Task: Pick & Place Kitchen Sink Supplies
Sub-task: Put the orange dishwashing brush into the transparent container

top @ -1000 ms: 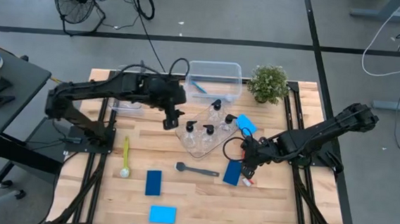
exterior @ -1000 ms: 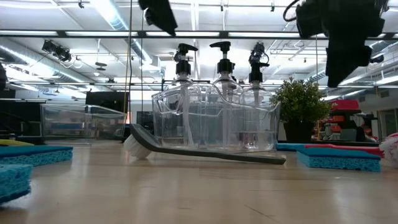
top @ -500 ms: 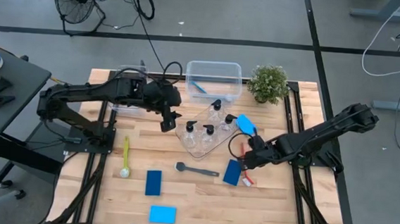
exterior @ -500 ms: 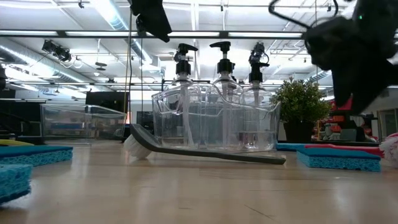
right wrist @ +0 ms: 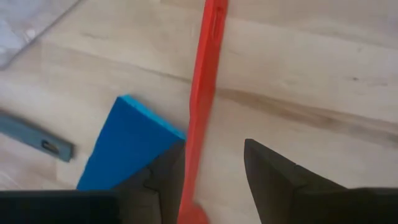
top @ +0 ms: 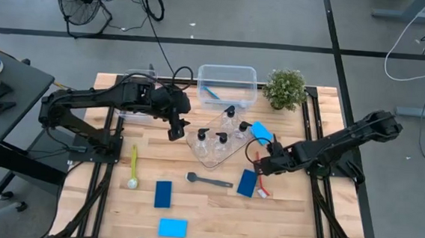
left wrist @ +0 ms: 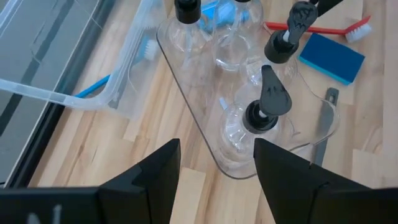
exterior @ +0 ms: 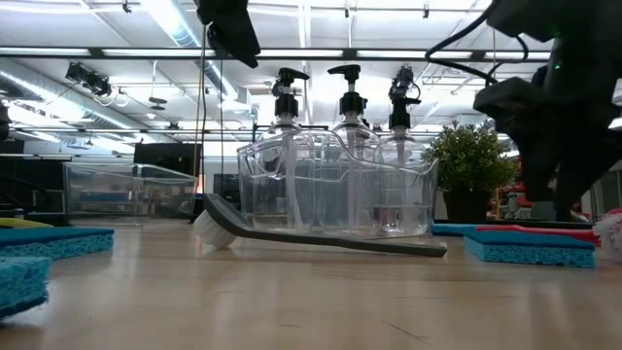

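The right gripper, right of centre in the overhead frame, hangs low over the slim red long-handled brush, its two dark fingers parted with the handle running between them and not yet clamped. Beside the handle lies a dark-blue rectangular sponge, and a grey long-handled brush lies lower centre on the pale wooden table.

The left gripper, upper left of centre, hovers with fingers apart just beside the clear plastic tray holding small clear bottles with black pump tops.

The handle sits nearer one finger than the other, so a closing grip could nudge it sideways or pinch the sponge's edge along with it; a shallow descent could leave the fingers sliding off the thin plastic.

In the overhead frame the red brush is partly hidden beneath the right arm. Its bristle head is cut off in the right wrist view, and whether the fingertips touch the table cannot be made out.
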Motion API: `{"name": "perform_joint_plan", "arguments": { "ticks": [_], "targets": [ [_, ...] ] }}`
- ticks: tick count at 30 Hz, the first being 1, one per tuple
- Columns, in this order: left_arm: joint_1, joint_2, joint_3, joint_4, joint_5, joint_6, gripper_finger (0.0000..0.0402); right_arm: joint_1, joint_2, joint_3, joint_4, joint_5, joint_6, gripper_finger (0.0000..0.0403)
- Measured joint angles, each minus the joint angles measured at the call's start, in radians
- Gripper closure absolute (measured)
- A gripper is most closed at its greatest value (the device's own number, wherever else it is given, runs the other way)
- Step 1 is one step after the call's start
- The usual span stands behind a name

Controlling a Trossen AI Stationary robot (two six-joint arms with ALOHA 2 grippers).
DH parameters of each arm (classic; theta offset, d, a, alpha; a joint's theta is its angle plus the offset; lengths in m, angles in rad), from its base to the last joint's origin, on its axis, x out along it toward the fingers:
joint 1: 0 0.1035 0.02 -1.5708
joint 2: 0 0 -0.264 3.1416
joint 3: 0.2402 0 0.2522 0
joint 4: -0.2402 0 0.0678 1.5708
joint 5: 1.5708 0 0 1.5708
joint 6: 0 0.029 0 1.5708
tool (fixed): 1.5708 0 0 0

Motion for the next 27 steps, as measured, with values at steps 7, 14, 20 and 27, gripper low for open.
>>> {"name": "perform_joint_plan", "arguments": {
  "ticks": [7,14,20,27],
  "targets": [
    [0.000,0.000,0.000,0.003,-0.007,0.001,0.0191,-0.058,0.055,0.000,0.009,0.005,-0.025,0.0238],
    [0.000,0.000,0.000,0.005,-0.008,0.001,0.0191,-0.079,0.106,0.000,0.097,0.007,-0.037,0.0238],
    [0.000,0.000,0.000,0.005,-0.008,0.001,0.0191,-0.079,0.156,0.000,0.113,0.004,-0.037,0.0238],
    [0.000,0.000,0.000,0.007,-0.008,0.001,0.0191,-0.079,0.207,0.004,0.137,0.005,-0.060,0.0238]
  ]
}}
